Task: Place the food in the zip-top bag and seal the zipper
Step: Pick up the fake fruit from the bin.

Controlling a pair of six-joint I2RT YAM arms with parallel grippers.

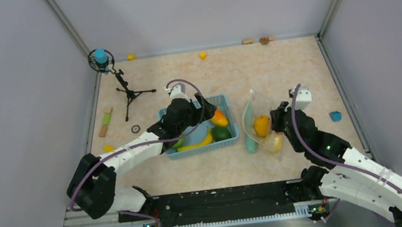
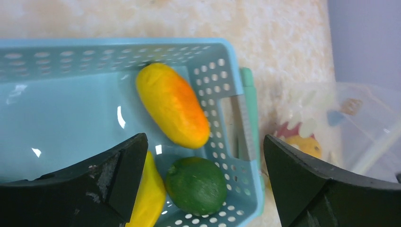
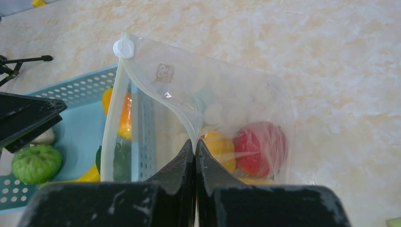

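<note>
My left gripper (image 2: 203, 175) is open and empty above the right end of the blue basket (image 1: 230, 138). Below it lie an orange-yellow fruit (image 2: 172, 105), a dark green fruit (image 2: 196, 185) and a yellow banana (image 2: 147, 196). A light green fruit (image 3: 36, 163) also lies in the basket. My right gripper (image 3: 195, 144) is shut on the zipper rim (image 3: 158, 97) of the clear zip-top bag (image 1: 261, 123) and holds its mouth open. Inside the bag are a yellow fruit (image 3: 220, 149) and a red fruit (image 3: 259, 147). A white slider (image 3: 124, 48) sits at the zipper's end.
A long teal stick (image 1: 250, 136) lies between basket and bag. A small black tripod (image 1: 128, 93) stands at the back left. A blue block (image 1: 335, 116) lies right of the bag; yellow blocks (image 1: 202, 55) lie near the back wall. Small pieces (image 1: 106, 122) lie at the left.
</note>
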